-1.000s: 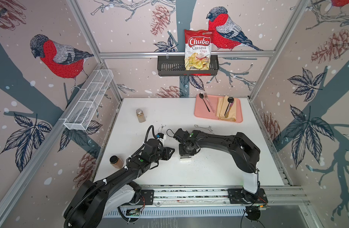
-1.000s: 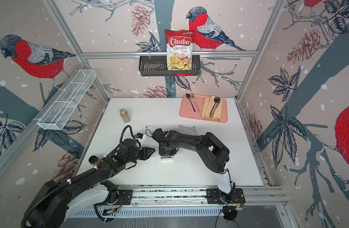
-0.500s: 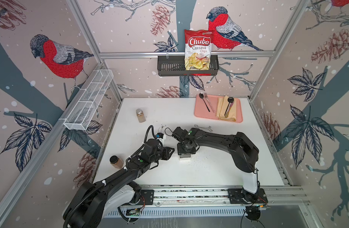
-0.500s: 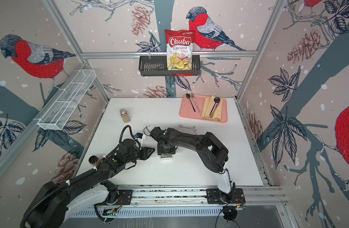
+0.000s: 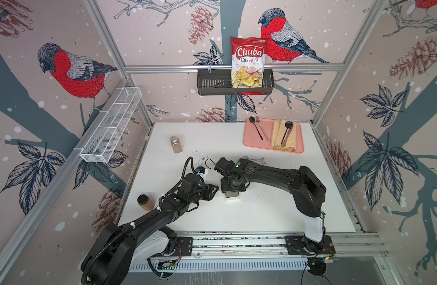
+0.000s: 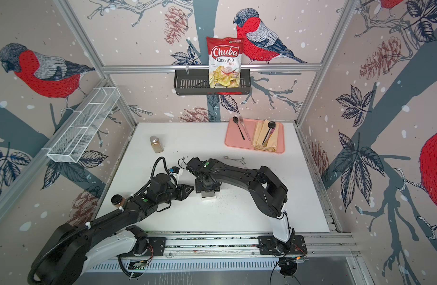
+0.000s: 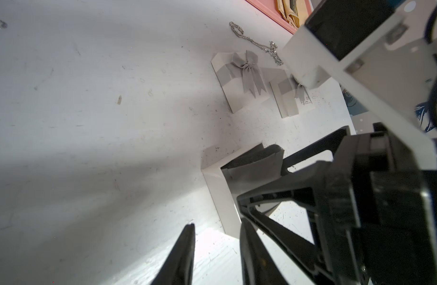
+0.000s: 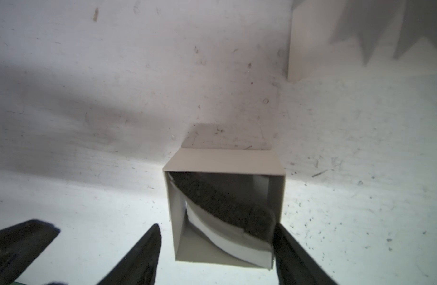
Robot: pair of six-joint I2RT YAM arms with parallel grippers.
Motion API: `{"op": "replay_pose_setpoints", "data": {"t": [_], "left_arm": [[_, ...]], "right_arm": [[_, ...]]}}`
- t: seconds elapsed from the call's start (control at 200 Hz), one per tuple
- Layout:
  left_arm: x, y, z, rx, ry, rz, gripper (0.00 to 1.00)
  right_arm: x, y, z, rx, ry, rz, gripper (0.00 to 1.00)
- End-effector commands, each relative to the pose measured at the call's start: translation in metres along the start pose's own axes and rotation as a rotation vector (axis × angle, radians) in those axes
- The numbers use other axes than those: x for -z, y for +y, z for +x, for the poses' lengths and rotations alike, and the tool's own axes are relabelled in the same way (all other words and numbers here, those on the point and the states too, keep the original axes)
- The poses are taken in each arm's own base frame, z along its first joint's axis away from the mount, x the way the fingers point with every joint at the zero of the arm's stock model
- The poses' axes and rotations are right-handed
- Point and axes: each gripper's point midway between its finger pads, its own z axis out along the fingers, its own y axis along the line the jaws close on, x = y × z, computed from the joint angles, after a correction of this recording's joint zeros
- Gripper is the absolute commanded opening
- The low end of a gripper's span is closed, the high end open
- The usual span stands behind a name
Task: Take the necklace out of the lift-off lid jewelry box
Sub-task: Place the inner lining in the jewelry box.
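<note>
Right gripper [image 8: 216, 225] straddles the open jewelry box base [image 8: 222, 160], fingers wide and gripping nothing, opening as the hand rises; left gripper [image 7: 217, 224] waits beside, narrow and empty. The necklace [image 7: 255, 44], probably the task's, lies on the table [image 7: 89, 98], upper right, past the bowed lid [image 7: 237, 93].

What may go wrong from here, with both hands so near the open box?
1. The open right hand straddles the box closely; pulling away may drag or tip it.
2. The foam insert sits tilted inside the box, so it may snag and come out.
3. The left hand hangs close beside the box; the two hands may collide.
</note>
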Motion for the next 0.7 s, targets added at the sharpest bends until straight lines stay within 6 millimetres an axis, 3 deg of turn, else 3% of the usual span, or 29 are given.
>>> {"op": "replay_pose_setpoints", "data": {"t": [0.0, 0.24, 0.345, 0.41, 0.46, 0.695], "left_arm": [[0.001, -0.01, -0.013, -0.021, -0.046, 0.037, 0.35], [0.0, -0.007, -0.012, -0.018, -0.047, 0.03, 0.35], [-0.002, -0.006, -0.01, -0.013, -0.045, 0.031, 0.34], [-0.003, -0.005, -0.009, -0.006, -0.042, 0.035, 0.34], [-0.004, -0.005, -0.008, 0.0, -0.039, 0.037, 0.33], [-0.01, 0.001, 0.002, 0.019, -0.02, 0.038, 0.32]], "right_arm": [[0.009, -0.005, -0.001, 0.016, -0.013, 0.028, 0.72], [0.034, -0.005, -0.006, 0.021, -0.06, 0.029, 0.67], [0.04, -0.001, -0.01, 0.023, -0.082, 0.01, 0.49], [0.038, 0.003, -0.012, 0.03, -0.089, -0.013, 0.36], [0.033, 0.006, -0.012, 0.031, -0.09, -0.031, 0.31], [0.008, 0.0, -0.032, 0.023, -0.136, -0.043, 0.27]]}}
